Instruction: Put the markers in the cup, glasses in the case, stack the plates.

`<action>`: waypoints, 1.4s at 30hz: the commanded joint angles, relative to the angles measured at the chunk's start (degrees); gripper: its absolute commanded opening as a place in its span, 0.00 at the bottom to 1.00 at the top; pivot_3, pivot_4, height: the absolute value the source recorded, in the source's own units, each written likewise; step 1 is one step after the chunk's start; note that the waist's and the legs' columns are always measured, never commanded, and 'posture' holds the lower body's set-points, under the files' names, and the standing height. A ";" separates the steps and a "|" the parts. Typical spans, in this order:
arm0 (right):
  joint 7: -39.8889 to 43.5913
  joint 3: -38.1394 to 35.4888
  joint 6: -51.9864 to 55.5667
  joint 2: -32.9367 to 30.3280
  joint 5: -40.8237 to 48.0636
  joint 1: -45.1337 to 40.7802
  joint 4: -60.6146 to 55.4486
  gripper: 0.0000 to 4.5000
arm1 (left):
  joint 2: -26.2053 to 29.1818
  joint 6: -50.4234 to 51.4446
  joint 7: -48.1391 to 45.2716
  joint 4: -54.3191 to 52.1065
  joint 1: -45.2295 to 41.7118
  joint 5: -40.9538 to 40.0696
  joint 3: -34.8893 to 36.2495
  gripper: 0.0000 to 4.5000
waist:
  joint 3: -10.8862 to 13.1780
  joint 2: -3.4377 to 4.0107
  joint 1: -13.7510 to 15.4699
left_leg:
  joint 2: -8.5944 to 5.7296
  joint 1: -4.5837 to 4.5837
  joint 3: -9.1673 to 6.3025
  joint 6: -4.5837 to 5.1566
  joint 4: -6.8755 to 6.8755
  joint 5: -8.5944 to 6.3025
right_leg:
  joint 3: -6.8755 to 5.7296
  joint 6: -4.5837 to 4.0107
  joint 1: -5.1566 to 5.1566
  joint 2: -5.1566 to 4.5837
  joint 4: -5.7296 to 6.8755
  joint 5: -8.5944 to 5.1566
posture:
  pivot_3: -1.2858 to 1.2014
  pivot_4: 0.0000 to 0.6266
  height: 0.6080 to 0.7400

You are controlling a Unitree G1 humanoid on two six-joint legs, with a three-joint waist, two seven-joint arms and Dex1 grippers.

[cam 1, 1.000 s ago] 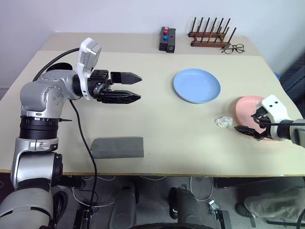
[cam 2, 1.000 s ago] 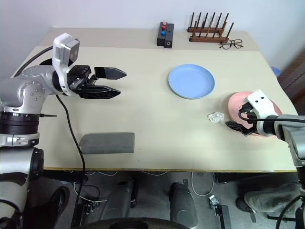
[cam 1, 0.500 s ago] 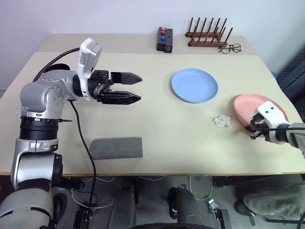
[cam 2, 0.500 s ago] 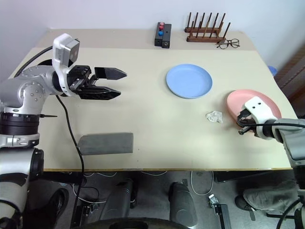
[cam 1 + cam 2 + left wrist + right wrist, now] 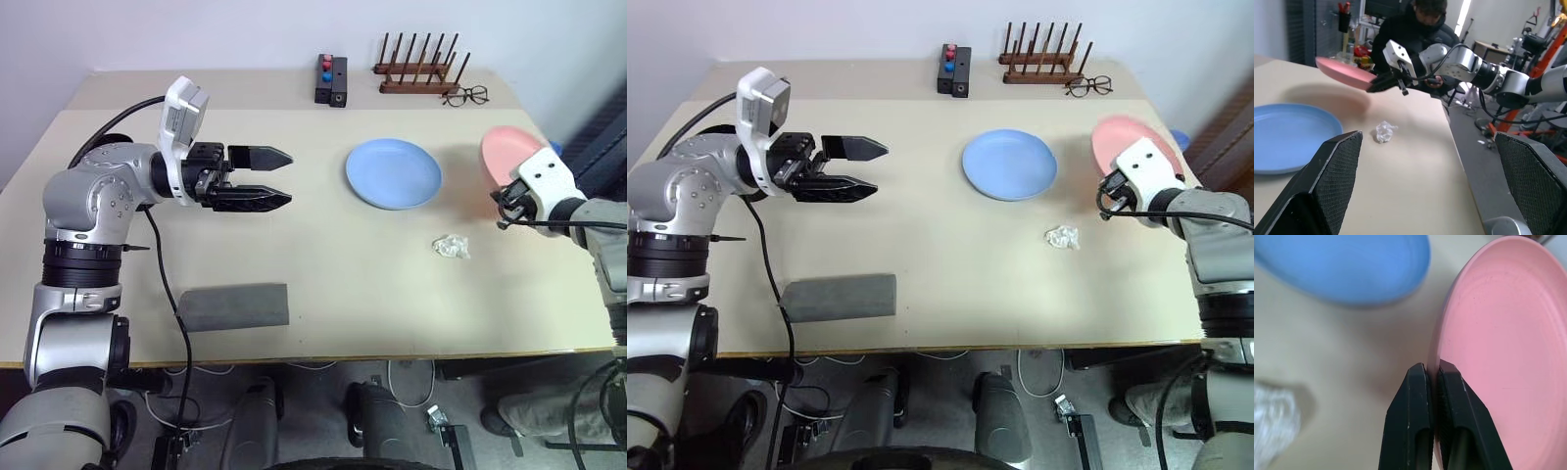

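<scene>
My right gripper (image 5: 1432,369) is shut on the rim of the pink plate (image 5: 506,150), which hangs tilted above the table's right edge. To its left the light blue plate (image 5: 393,173) lies flat on the table. Over the table's left half my left gripper (image 5: 290,178) is held level and open, with nothing between its fingers (image 5: 1327,186). The grey case (image 5: 233,306) lies closed near the front edge. The markers are out of view.
A crumpled white wad (image 5: 452,247) lies in front of the blue plate. At the back stand a black block with red and blue knobs (image 5: 328,78), a wooden peg rack (image 5: 421,73) and thin-rimmed spectacles (image 5: 463,95). A person (image 5: 1415,39) sits beyond the table's right side.
My right gripper shut on the pink plate's rim and lifted it off the table, up and towards the far side. The left arm stayed still.
</scene>
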 commanded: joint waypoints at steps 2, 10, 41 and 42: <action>-0.33 -1.07 -1.38 -0.28 -1.04 -1.02 0.45 0.02 | 0.47 -0.52 0.11 -1.41 -0.62 -0.98 1.62 1.00 | 0.00 0.00 -0.01 | -0.01 0.00 0.01 0.00 0.03 0.00 | 0.01 -0.02 0.01 -0.01 0.00 0.00 | 0.52 0.24 1.00; -3.40 12.75 -15.85 18.63 -10.17 -17.54 12.41 0.02 | 0.88 1.57 3.56 -5.77 1.88 -2.82 3.51 1.00 | 0.07 0.07 -2.03 | 0.03 0.20 -0.32 -0.13 -0.17 0.10 | 0.21 -0.06 -0.16 0.32 0.18 0.19 | 0.52 0.24 1.00; 3.45 11.98 -16.30 19.23 -9.19 -15.59 11.54 0.02 | 1.82 2.27 4.16 -5.75 1.66 -3.96 3.12 1.00 | 0.08 0.07 -0.59 | 0.01 0.23 -0.31 -0.33 -0.54 0.25 | 0.22 -0.03 -0.19 0.35 0.04 0.21 | 0.52 0.24 1.00; 3.70 11.70 -16.07 19.31 -8.87 -15.77 11.63 0.02 | 1.78 2.31 4.23 -5.74 1.59 -3.97 3.10 1.00 | 0.08 0.07 -0.60 | 0.01 0.23 -0.31 -0.33 -0.55 0.25 | 0.22 -0.03 -0.19 0.35 0.04 0.22 | 0.52 0.24 1.00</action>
